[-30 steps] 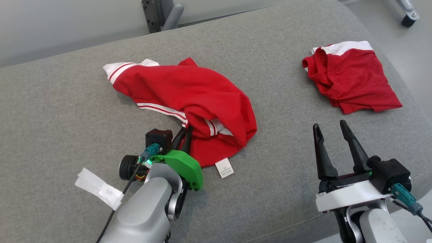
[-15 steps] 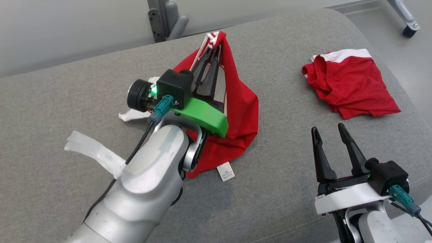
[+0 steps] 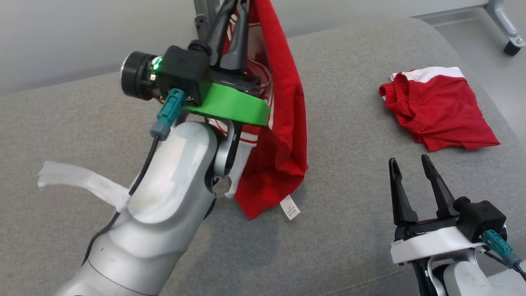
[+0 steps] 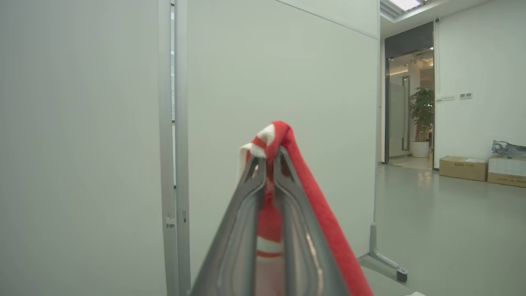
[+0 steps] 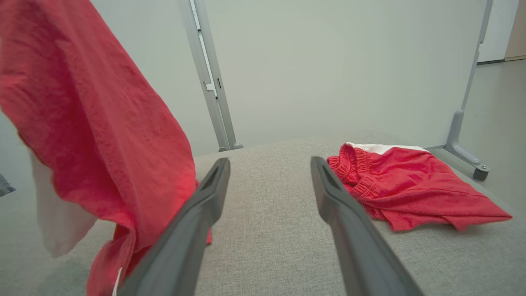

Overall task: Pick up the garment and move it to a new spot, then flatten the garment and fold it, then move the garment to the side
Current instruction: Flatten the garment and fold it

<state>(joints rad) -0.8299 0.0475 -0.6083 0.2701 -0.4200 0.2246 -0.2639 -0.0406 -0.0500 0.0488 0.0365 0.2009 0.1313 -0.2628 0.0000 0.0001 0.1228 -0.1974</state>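
A red garment (image 3: 283, 135) with white stripes hangs from my left gripper (image 3: 232, 16), which is raised high at the top middle of the head view and shut on the striped edge. Its lower end with a white label (image 3: 290, 206) touches the grey cushion. In the left wrist view the fingers (image 4: 246, 213) pinch the red and white cloth (image 4: 273, 135) at their tips. My right gripper (image 3: 411, 166) stands open at the lower right, nothing between its fingers. In the right wrist view the hanging garment (image 5: 102, 135) is at the left of my open right gripper (image 5: 269, 164).
A second red garment (image 3: 437, 109) lies crumpled at the right of the grey cushion (image 3: 349, 172), also seen as red shorts (image 5: 411, 187) in the right wrist view. A strip of white tape (image 3: 78, 183) sticks out by my left forearm. A panel and metal stand rise behind the cushion.
My left gripper has risen from the cushion with the garment's striped edge, pulling the cloth up until it hangs. The head camera shifted slightly. The right gripper stayed open and still.
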